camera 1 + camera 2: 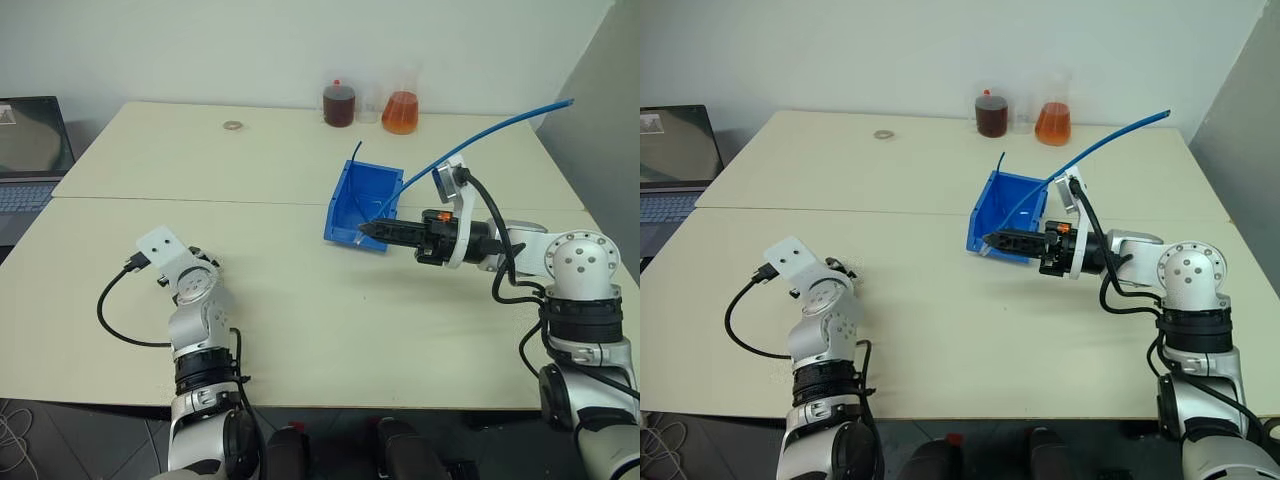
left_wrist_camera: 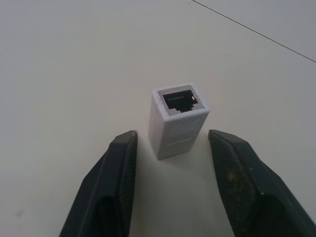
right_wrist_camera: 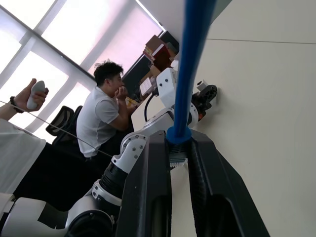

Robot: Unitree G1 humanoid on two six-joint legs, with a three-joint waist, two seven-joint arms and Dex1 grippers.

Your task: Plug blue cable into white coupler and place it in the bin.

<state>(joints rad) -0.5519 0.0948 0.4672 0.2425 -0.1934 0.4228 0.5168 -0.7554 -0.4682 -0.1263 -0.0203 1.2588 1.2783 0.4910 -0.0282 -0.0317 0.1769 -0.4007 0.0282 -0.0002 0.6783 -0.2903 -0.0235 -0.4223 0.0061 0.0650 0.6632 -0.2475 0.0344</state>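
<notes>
White coupler (image 2: 177, 120) stands on the table (image 1: 300, 290) with its dark socket facing up, between the 2 fingers of the left gripper (image 2: 173, 182). Fingers apart, 1 on each side, neither pad touching the block yet.

Right gripper (image 3: 178, 163) is clamped on the blue cable (image 1: 480, 135) just behind the plug, holding it tilted, plug end down, at the bin's near edge; the cord's free length arcs up and away past the table's far right corner.

Handling, as judged — coupler looks light, rigid, smooth-sided; likely to tip or skid if pushed from 1 side. Best hold: the 2 flat side walls, low on the body, socket left open. Cable looks springy — the trailing length may twist the plug off line.
</notes>
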